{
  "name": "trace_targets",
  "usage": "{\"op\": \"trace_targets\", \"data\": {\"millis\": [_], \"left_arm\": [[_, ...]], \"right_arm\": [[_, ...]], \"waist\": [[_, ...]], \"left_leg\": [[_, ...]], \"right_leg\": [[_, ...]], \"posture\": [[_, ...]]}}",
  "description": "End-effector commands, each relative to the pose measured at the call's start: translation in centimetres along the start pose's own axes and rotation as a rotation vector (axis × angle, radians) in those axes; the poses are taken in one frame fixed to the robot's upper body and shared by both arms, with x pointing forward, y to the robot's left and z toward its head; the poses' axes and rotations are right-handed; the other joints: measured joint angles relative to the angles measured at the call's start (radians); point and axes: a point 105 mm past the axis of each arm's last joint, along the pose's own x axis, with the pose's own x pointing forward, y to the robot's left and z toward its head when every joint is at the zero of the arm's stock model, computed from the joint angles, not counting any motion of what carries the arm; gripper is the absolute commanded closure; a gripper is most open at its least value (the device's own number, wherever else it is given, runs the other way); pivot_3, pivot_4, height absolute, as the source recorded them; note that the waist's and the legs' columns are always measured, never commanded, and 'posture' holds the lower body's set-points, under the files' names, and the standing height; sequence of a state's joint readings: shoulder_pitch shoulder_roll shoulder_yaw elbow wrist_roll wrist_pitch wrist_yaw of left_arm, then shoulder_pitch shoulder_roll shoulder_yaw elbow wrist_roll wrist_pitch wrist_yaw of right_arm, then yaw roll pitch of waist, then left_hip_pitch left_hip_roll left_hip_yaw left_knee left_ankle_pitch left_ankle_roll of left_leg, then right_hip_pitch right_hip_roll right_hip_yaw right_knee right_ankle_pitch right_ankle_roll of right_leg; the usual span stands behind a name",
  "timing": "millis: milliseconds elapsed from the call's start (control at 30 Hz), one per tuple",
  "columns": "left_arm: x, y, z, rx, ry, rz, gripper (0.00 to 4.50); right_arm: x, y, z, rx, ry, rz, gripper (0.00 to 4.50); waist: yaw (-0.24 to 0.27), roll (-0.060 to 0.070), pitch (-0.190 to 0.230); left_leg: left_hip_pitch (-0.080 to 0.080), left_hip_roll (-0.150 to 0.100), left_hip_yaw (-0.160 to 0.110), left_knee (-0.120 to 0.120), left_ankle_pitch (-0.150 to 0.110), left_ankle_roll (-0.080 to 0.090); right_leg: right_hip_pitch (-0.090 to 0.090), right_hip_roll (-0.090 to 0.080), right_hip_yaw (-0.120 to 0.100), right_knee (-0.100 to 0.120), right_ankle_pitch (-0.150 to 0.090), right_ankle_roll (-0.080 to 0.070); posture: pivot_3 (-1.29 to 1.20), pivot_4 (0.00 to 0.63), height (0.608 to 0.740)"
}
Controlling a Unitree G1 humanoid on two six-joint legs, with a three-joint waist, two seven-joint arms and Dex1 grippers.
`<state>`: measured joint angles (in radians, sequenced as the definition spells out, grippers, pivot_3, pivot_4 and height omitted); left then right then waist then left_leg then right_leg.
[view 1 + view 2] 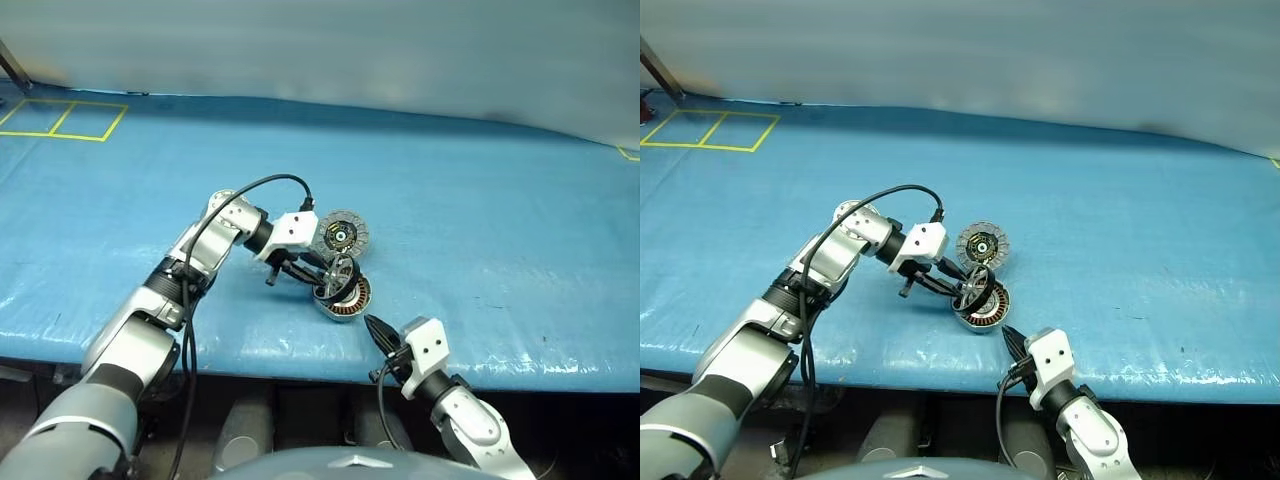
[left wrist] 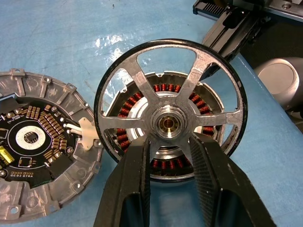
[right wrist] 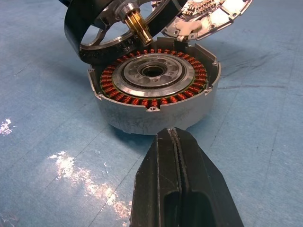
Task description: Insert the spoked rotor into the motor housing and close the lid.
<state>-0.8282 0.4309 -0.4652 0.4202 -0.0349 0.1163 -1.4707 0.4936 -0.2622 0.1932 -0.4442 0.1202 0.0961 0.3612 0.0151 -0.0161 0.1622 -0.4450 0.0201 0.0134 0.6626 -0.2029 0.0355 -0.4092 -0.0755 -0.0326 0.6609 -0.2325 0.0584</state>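
Blue tarp-covered table (image 1: pixel 480 200) carries all the parts; yellow taped squares (image 1: pixel 65 120) sit at its far left corner, well away from both claws.

Motor housing (image 3: pixel 156 101): squat grey puck resting on the tarp just ahead of the right gripper (image 3: pixel 176 137), apart from its tips. It is open on top. Inside, a ring of copper-brown windings surrounds a silver hub with a dark central hole. Nothing else is seated in it.

Lid (image 2: pixel 35 151): joined to the housing's edge by a pale tab, swung open and lying beside the housing, on the far side from the right claw. Its inner face is up, with pale rim segments around a dark circuit-like centre. The edge of the left wrist view cuts part of it off.

Spoked rotor (image 2: pixel 170 106): tilted above the housing's opening, not seated, its brass shaft tip pointing down toward the hub. It hides much of the windings in the left wrist view. The right wrist view cuts off its upper part.

Left gripper (image 2: pixel 169 156): fingers pinch the rotor at its hub, one on either side of a pair of neighbouring spokes.

Right gripper: fingers pressed together, holding nothing, pointing at the housing's side wall.
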Motion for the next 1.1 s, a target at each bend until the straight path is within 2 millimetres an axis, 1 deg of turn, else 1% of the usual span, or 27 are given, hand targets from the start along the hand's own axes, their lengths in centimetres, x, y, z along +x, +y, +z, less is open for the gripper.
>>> {"op": "trace_targets", "data": {"millis": [33, 67, 133, 167, 267, 300, 400, 433, 567, 600, 633, 700, 767, 867, 933, 1000, 1100], "left_arm": [[0.1, 0.2, 0.3, 0.042, 0.031, -0.018, 3.54], [0.1, 0.3, 0.3, 0.045, 0.037, -0.019, 3.54], [0.2, 0.4, 0.4, 0.052, 0.038, -0.018, 2.79], [0.3, 0.4, 0.6, 0.053, 0.032, -0.020, 2.56], [0.4, 0.4, 1.0, 0.058, 0.017, -0.030, 1.53], [0.4, 0.4, 1.1, 0.060, 0.013, -0.033, 1.25], [0.2, 0.5, 2.1, 0.058, -0.047, -0.024, 0.19], [0.2, 0.5, 2.6, 0.052, -0.074, -0.020, 0.06], [-0.5, 0.2, 3.9, 0.025, -0.164, -0.016, 0.06], [-0.7, 0.1, 4.3, 0.007, -0.198, -0.009, 0.51], [-0.9, 0.1, 4.6, -0.010, -0.234, -0.002, 0.75], [-1.5, 0.1, 5.4, -0.050, -0.313, 0.030, 1.37], [-2.3, 0.3, 5.7, -0.102, -0.379, 0.084, 2.07], [-3.2, 0.7, 5.3, -0.198, -0.456, 0.199, 3.09], [-3.2, 0.4, 4.8, -0.242, -0.480, 0.232, 3.79], [-2.8, -0.1, 4.4, -0.283, -0.489, 0.237, 4.46], [-2.0, -0.9, 3.6, -0.311, -0.464, 0.236, 4.49]], "right_arm": [[0.1, 0.0, 0.8, -0.009, -0.035, -0.007, 4.50], [0.1, 0.0, 0.8, -0.010, -0.035, -0.010, 4.50], [0.1, -0.1, 0.8, -0.010, -0.035, -0.015, 4.50], [0.1, -0.1, 0.8, -0.010, -0.035, -0.018, 4.50], [0.1, -0.2, 0.8, -0.011, -0.033, -0.024, 4.50], [0.1, -0.2, 0.8, -0.010, -0.033, -0.024, 4.50], [0.1, -0.2, 0.8, -0.008, -0.032, -0.027, 4.50], [0.1, -0.3, 0.8, -0.008, -0.032, -0.027, 4.50], [0.0, -0.3, 0.7, -0.007, -0.029, -0.029, 4.50], [-0.1, -0.3, 0.8, -0.007, -0.029, -0.030, 4.50], [-0.1, -0.4, 0.8, -0.006, -0.029, -0.032, 4.50], [-0.2, -0.5, 0.8, -0.007, -0.028, -0.036, 4.50], [-0.3, -0.6, 0.9, -0.005, -0.029, -0.043, 4.50], [-0.4, -0.8, 1.2, -0.002, -0.036, -0.051, 4.50], [-0.4, -0.8, 1.3, -0.002, -0.038, -0.052, 4.50], [-0.3, -0.8, 1.3, -0.003, -0.037, -0.049, 4.50], [-0.1, -0.7, 1.3, -0.007, -0.035, -0.038, 4.50]], "waist": [[0.000, 0.000, 0.000], [0.000, 0.000, 0.000], [0.000, 0.000, 0.000], [0.000, 0.000, 0.000], [0.000, 0.000, 0.000], [0.000, 0.000, 0.000], [0.000, 0.000, 0.000], [0.000, 0.000, 0.000], [-0.001, 0.000, 0.000], [-0.001, 0.000, 0.000], [-0.001, 0.000, 0.000], [-0.003, 0.000, 0.000], [-0.003, 0.000, 0.000], [-0.002, 0.000, 0.000], [-0.002, 0.001, 0.000], [-0.002, 0.000, 0.000], [0.000, 0.001, 0.000]], "left_leg": [[0.000, 0.000, 0.000, 0.000, 0.000, 0.000], [0.000, 0.000, 0.000, 0.000, 0.000, 0.000], [0.000, 0.000, 0.000, 0.000, 0.000, 0.000], [0.000, 0.000, 0.000, 0.000, 0.000, 0.000], [0.000, 0.000, 0.001, 0.000, 0.000, 0.000], [0.000, 0.000, 0.001, 0.000, 0.000, 0.000], [0.000, 0.000, 0.001, 0.000, 0.000, 0.000], [0.000, 0.000, 0.001, 0.000, 0.000, 0.000], [0.000, 0.000, 0.001, 0.000, 0.000, 0.000], [0.000, 0.000, 0.001, 0.000, 0.000, 0.000], [0.000, 0.000, 0.001, 0.000, 0.000, 0.000], [0.000, 0.001, 0.001, 0.000, 0.000, 0.000], [0.000, 0.001, 0.001, 0.000, 0.000, 0.000], [0.000, 0.001, 0.001, 0.001, 0.000, 0.000], [0.001, 0.001, 0.001, 0.001, 0.000, 0.000], [0.001, 0.001, 0.001, 0.001, 0.000, 0.000], [0.001, 0.001, 0.002, 0.001, 0.000, 0.000]], "right_leg": [[0.000, 0.000, 0.000, 0.000, 0.000, 0.000], [0.000, 0.000, 0.000, 0.000, 0.000, 0.000], [0.000, 0.000, 0.000, 0.000, 0.000, 0.000], [0.000, 0.000, 0.000, 0.000, 0.000, 0.000], [0.000, 0.000, 0.001, 0.000, 0.000, 0.000], [0.000, 0.000, 0.001, 0.000, 0.000, 0.000], [0.000, 0.000, 0.001, 0.000, 0.000, 0.000], [0.000, 0.000, 0.001, 0.000, 0.000, 0.000], [0.000, 0.000, 0.001, 0.000, 0.000, 0.000], [0.000, 0.000, 0.001, 0.000, 0.000, 0.000], [0.000, 0.000, 0.001, 0.000, 0.000, 0.000], [0.000, 0.000, 0.002, 0.001, 0.000, 0.000], [0.000, 0.001, 0.002, 0.001, 0.000, 0.000], [0.000, 0.001, 0.002, 0.001, 0.000, 0.000], [0.000, 0.001, 0.003, 0.001, 0.001, 0.000], [0.000, 0.001, 0.003, 0.001, 0.001, 0.000], [0.000, 0.001, 0.003, 0.001, 0.001, 0.000]], "posture": [[0.00, 0.150, 0.740], [0.00, 0.150, 0.740], [0.00, 0.150, 0.740], [0.00, 0.150, 0.740], [0.00, 0.150, 0.740], [0.00, 0.150, 0.740], [0.00, 0.150, 0.740], [0.00, 0.150, 0.740], [0.00, 0.150, 0.740], [0.00, 0.150, 0.740], [0.00, 0.150, 0.740], [0.00, 0.150, 0.740], [0.00, 0.150, 0.740], [0.00, 0.150, 0.740], [0.00, 0.150, 0.740], [0.00, 0.150, 0.740], [0.00, 0.150, 0.740]]}}
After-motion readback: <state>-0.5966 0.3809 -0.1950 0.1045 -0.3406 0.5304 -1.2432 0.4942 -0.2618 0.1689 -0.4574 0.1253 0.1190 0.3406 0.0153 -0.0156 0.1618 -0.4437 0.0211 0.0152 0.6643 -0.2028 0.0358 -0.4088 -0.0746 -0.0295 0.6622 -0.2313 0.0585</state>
